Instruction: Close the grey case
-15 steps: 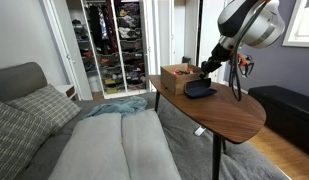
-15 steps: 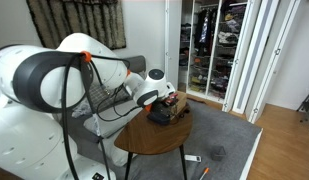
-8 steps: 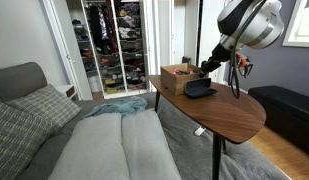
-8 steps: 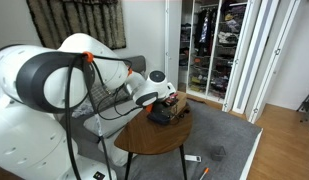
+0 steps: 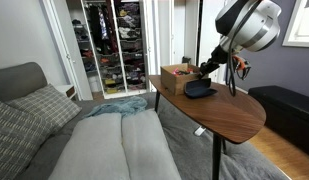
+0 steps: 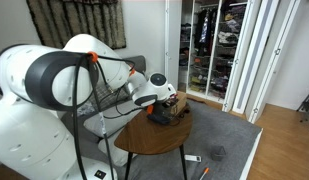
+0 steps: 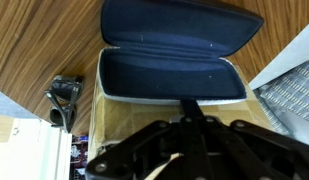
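The grey case [image 7: 169, 75] lies open on the wooden table, with its dark blue inside facing up and its lid [image 7: 182, 25] standing upright on the near side. It shows as a dark shape in both exterior views [image 5: 201, 91] [image 6: 158, 116]. My gripper [image 7: 189, 104] comes in from the bottom of the wrist view. Its fingers are pressed together into one dark bar, with the tip at the top rim of the case's raised lid. It holds nothing. It also shows in both exterior views [image 5: 206, 72] [image 6: 165, 104], just above the case.
A brown open-topped box [image 5: 176, 77] stands right beside the case, partly under my gripper in the wrist view [image 7: 119, 125]. A small black object [image 7: 62, 98] lies on the table [image 5: 229, 112] left of the case. A sofa [image 5: 104, 140] stands beside the table, with an open wardrobe behind it.
The arm has shifted only slightly. The case stays open and has not moved.
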